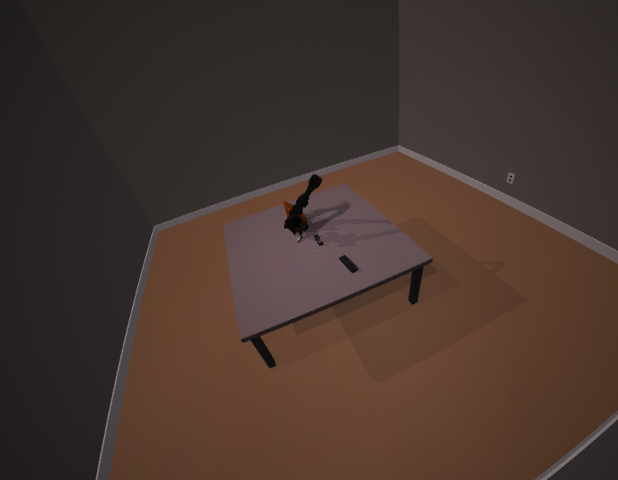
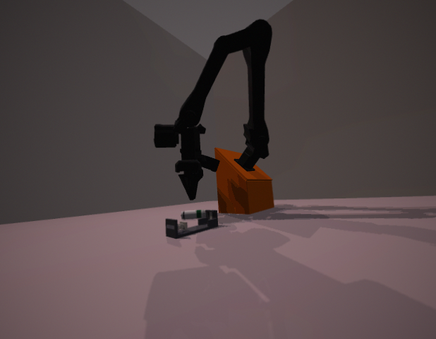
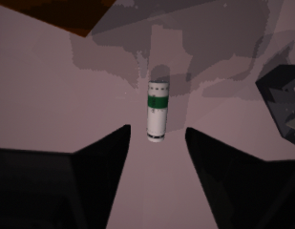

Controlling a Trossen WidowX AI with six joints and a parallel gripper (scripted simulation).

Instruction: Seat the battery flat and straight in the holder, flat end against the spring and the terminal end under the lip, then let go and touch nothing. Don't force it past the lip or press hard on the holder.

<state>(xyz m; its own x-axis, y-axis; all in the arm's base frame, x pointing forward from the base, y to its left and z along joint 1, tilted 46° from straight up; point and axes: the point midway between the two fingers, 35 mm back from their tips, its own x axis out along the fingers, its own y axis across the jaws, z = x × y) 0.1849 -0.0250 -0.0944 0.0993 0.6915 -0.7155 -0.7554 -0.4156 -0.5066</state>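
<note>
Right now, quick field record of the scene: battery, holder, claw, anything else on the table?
battery: white cylinder with green band, lying on its side on the table, not in the holder
holder: black, open-topped, beside the battery, nothing seated in it
claw: open, pointing down above the battery, fingers either side of it in the wrist view, holding nothing
arm base: orange block, behind the holder
other: small flat black object lying apart, nearer the table edge
task status: battery not yet picked up
</note>
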